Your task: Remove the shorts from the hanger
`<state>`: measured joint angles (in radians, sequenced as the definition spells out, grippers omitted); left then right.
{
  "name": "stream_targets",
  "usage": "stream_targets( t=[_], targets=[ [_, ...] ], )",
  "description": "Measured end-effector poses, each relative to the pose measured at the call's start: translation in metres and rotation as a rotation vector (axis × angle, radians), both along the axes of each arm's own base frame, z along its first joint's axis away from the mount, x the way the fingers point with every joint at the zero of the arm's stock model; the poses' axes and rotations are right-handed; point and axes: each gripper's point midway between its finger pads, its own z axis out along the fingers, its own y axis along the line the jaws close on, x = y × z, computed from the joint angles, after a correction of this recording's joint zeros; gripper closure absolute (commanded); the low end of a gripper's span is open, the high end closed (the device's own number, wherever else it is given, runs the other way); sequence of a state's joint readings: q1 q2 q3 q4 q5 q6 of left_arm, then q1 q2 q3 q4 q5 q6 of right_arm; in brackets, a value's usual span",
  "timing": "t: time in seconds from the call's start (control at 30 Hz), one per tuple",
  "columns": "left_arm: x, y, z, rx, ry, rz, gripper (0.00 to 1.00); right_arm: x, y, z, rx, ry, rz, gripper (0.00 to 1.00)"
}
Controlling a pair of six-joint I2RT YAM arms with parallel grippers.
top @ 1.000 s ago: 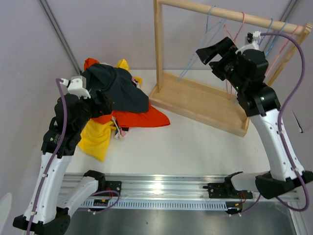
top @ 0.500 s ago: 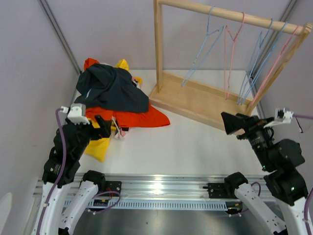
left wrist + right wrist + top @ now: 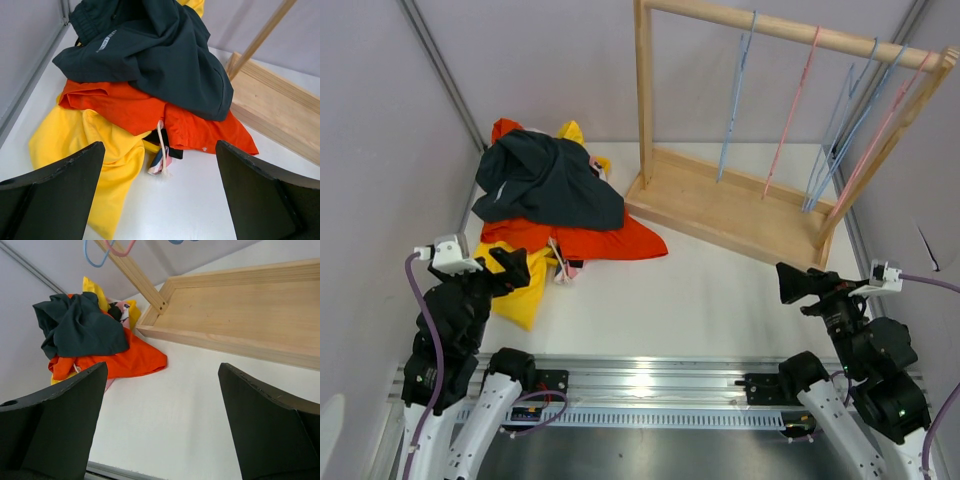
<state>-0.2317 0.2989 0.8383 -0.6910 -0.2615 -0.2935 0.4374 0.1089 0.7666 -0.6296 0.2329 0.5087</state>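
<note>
You see the left end effector (image 3: 510, 268) and right end effector (image 3: 795, 283) released and empty, presumably because the shorts (image 3: 555, 185) lie heaped on the desk (image 3: 720, 290), leaving the hangers (image 3: 791, 112) bare.

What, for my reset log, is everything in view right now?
slate shorts: one, dark grey, top of the pile, table's far left
orange-red shorts: one, beneath the slate shorts
yellow shorts: one, pile's near side
pink cloth: a sliver, pile's near edge
hangers: five, three blue and two pink, bare on the rack's rail
rack: one, pale wood, far right
table: one, white
left tool: black, open, near left
right tool: black, open, near right
</note>
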Motion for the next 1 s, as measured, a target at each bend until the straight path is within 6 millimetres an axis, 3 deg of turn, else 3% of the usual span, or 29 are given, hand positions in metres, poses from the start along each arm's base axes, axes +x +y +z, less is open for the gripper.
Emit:
stream_targets(
  t=[0.1, 0.3, 1.0],
  targets=[
    [-0.002, 0.005, 0.002, -0.005, -0.012, 0.030, 0.01, 0.003, -0.001, -0.003, -0.020, 0.033, -0.010, 0.01],
    [0.000, 0.010, -0.001, -0.010, 0.000, 0.064, 0.01, 0.000, -0.008, 0.009, -0.062, 0.012, -0.030, 0.01],
    [0.008, 0.010, -0.011, 0.003, 0.053, 0.071, 0.01, 0.001, -0.011, -0.001, -0.110, 0.033, -0.041, 0.00]
  ],
)
